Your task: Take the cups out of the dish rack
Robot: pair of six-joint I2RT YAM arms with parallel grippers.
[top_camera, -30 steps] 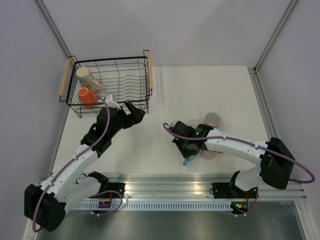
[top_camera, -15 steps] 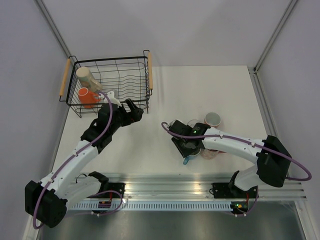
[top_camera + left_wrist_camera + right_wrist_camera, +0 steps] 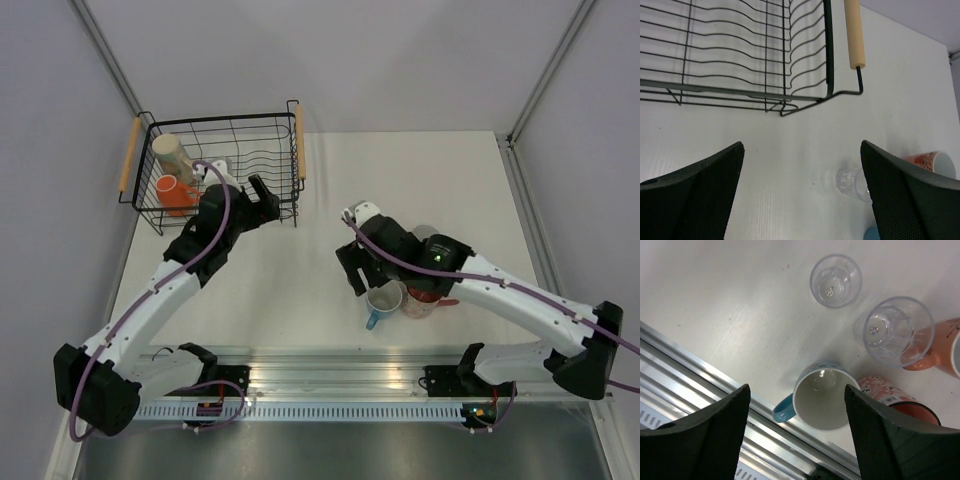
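Observation:
The black wire dish rack [image 3: 297, 175] stands at the far left with a cream mug [image 3: 170, 154] and an orange mug [image 3: 176, 194] inside. My left gripper [image 3: 262, 194] hovers open and empty at the rack's near right corner [image 3: 828, 75]. In the left wrist view its fingers frame mostly bare table [image 3: 801, 150]. A blue mug [image 3: 821, 399] stands upright on the table near the front rail, below my right gripper [image 3: 797, 390], which is open and clear of it. Two clear cups [image 3: 835, 280] [image 3: 897, 330], an orange mug [image 3: 940, 352] and a pink-red patterned cup [image 3: 892, 397] crowd beside it.
The rack's wooden handle [image 3: 854, 32] juts toward the table's middle. A metal rail [image 3: 330, 365] runs along the near edge just in front of the blue mug [image 3: 383, 300]. Grey walls close in on both sides.
My right gripper opened, let go of the blue mug and lifted above it. My left arm moved farther toward the rack, still open.

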